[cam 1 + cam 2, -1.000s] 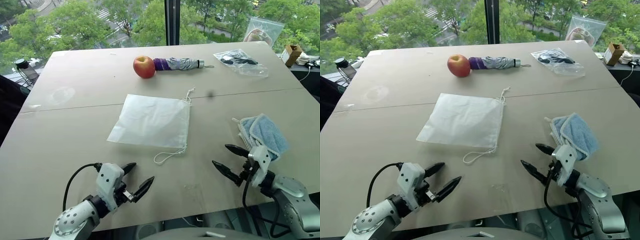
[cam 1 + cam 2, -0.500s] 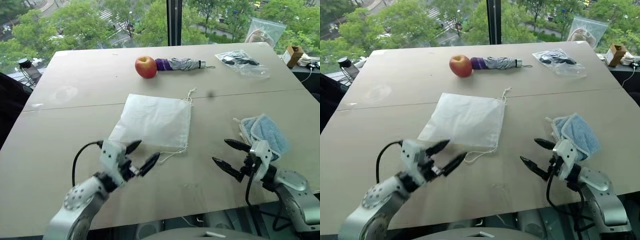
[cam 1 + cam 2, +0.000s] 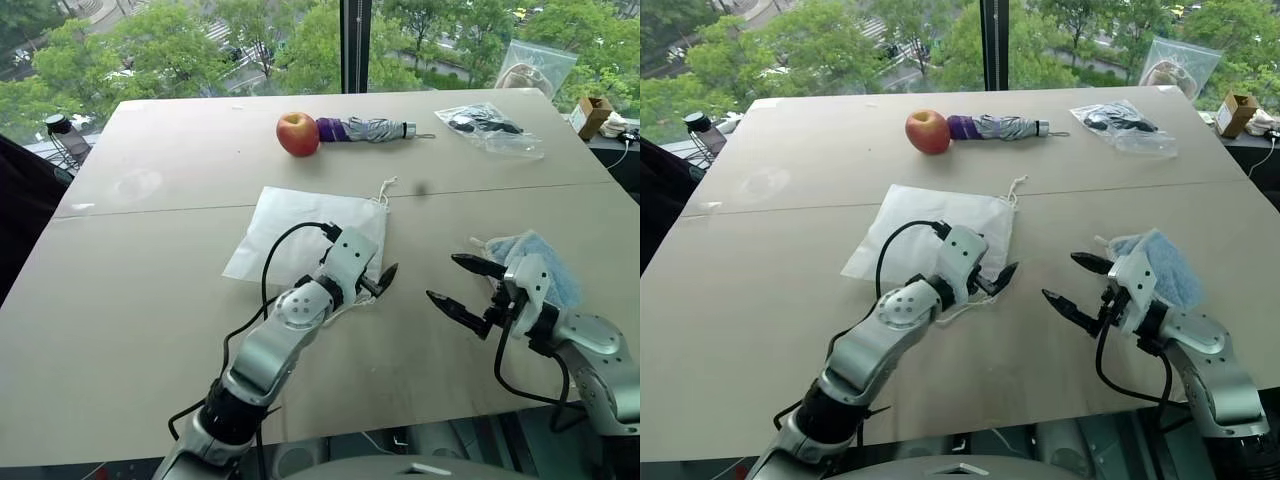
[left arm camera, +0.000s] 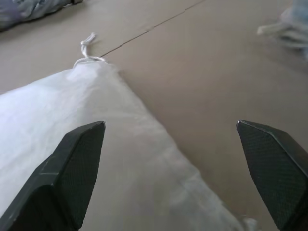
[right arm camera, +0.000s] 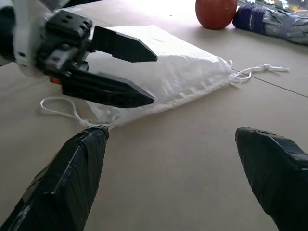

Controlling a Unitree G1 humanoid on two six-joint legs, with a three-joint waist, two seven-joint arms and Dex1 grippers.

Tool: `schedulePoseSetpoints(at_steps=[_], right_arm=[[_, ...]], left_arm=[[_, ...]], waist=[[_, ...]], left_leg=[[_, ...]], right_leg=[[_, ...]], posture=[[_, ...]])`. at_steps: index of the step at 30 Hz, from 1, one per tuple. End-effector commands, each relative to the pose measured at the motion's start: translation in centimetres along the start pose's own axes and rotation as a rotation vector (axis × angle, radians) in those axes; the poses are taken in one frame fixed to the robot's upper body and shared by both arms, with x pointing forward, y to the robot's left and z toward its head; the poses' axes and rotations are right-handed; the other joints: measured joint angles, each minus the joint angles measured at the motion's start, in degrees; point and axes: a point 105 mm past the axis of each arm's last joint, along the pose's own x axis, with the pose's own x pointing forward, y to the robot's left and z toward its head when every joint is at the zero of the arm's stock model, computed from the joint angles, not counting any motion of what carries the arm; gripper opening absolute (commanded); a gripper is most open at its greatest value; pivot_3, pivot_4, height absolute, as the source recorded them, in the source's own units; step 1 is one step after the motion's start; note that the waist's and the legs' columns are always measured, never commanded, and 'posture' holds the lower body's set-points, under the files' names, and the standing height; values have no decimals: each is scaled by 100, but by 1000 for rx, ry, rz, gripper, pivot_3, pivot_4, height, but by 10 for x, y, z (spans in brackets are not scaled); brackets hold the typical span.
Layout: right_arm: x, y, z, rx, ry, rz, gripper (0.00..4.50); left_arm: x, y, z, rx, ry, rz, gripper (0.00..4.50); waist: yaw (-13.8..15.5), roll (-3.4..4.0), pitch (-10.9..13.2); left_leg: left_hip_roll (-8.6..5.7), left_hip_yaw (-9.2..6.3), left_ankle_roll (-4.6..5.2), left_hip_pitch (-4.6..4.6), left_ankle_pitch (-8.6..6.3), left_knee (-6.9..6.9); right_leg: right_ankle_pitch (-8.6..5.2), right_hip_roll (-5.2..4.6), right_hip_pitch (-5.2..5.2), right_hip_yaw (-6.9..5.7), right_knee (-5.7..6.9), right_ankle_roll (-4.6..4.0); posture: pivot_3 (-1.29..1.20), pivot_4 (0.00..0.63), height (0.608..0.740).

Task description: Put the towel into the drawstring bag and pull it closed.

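flat on the table: the drawstring bag, white and thin, mouth edge turned toward the right side, one knotted cord at the far corner and a cord loop at the near corner. above the near right corner of the bag: the left gripper, fingers spread wide, nothing between them, pointing toward the far right of the table. not clear whether touching the bag or just over it. from the left wrist view, the bag's edge running between the two black fingers.

off to the right, well apart from the bag: the towel, light blue and fluffy, bunched up on the table. just in front of the towel: the right gripper, fingers also spread wide, empty, pointing toward the bag. hard to tell if touching the towel from behind.

at the far side of the table: a red apple, touching the end of a folded purple-and-grey umbrella. further right: a clear plastic bag with dark things inside. beyond the table's far edge: green trees through a window.
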Motion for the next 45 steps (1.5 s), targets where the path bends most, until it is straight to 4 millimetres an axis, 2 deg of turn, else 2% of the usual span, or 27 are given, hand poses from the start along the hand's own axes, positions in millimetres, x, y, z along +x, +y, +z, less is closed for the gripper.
schedulePoseSetpoints(at_steps=[1,6,10,13,15,17,18,19,21,24,32,34,37,40,45], right_arm=[[-7,-4,15,-51,-26,-31,4500],[-11,-4,16,-53,-21,-42,4500],[-10,-4,16,-56,-17,-42,4500],[-10,-5,15,-58,-14,-42,4500],[-10,-6,15,-60,-12,-42,4500],[-9,-7,16,-61,-12,-42,4500],[-9,-7,16,-61,-13,-42,4500],[-8,-8,16,-62,-13,-41,4500],[-7,-8,15,-62,-13,-38,4500],[-4,-8,15,-63,-16,-34,4500],[-1,-12,18,-71,-30,-38,4500],[-7,-29,21,-104,-19,-135,4500],[-27,-56,21,-147,45,-270,4500],[-58,-80,12,-149,160,-406,4500],[-90,-96,-4,-88,267,-546,4500]], left_arm=[[5,3,3,120,18,85,4490],[3,11,-21,160,159,147,4490],[-4,22,-39,6,220,179,4490],[-9,31,-38,17,178,198,3695],[-13,38,-39,37,158,223,2818],[-19,46,-44,97,156,258,1711],[-23,52,-45,123,151,283,1412],[-26,57,-46,141,144,301,754],[-32,63,-47,153,127,328,50],[-37,66,-45,176,76,341,50],[-41,68,-7,204,-144,329,50],[-40,69,-3,220,-159,310,50],[-38,68,3,247,-171,260,50],[-36,71,10,275,-176,232,50],[-32,74,17,296,-169,204,50]], waist=[[3,0,0],[2,1,-1],[-17,3,-3],[-26,4,-3],[-26,4,-4],[-25,4,-4],[-28,4,-4],[-28,4,-4],[-18,4,-4],[-8,4,-3],[8,3,-2],[8,3,-1],[15,3,-1],[26,3,-1],[-4,3,-1]], left_leg=[[0,0,0,-1,0,0],[0,1,2,1,-1,1],[4,-10,2,7,-1,3],[5,-16,2,13,-1,3],[6,-16,2,15,-1,3],[6,-16,2,15,-1,3],[6,-15,2,15,-1,3],[6,-15,2,15,-1,3],[7,-15,3,14,-2,3],[7,-12,3,13,-2,3],[6,-8,3,6,-2,3],[5,-4,4,4,-3,3],[2,5,4,1,-3,6],[-1,10,5,-2,-3,7],[0,6,10,-5,-6,4]], right_leg=[[0,-1,0,0,0,0],[0,-4,0,2,0,1],[-1,-4,1,5,2,3],[-1,-2,3,6,8,2],[-1,0,3,5,12,2],[-1,0,3,6,12,2],[-1,-1,2,6,12,1],[-1,-1,2,8,12,1],[0,-4,1,9,12,0],[0,-9,1,10,10,0],[11,-12,-2,6,9,-18],[11,-12,-2,6,7,-18],[11,-12,-2,4,7,-17],[12,-15,-2,2,5,-19],[11,-10,-2,-1,2,-19]], posture=[[0,150,740],[0,150,740],[0,150,740],[0,150,740],[0,150,740],[0,150,740],[0,150,740],[0,150,740],[0,150,740],[0,150,740],[0,150,740],[0,150,740],[0,150,740],[0,150,740],[0,150,740]])
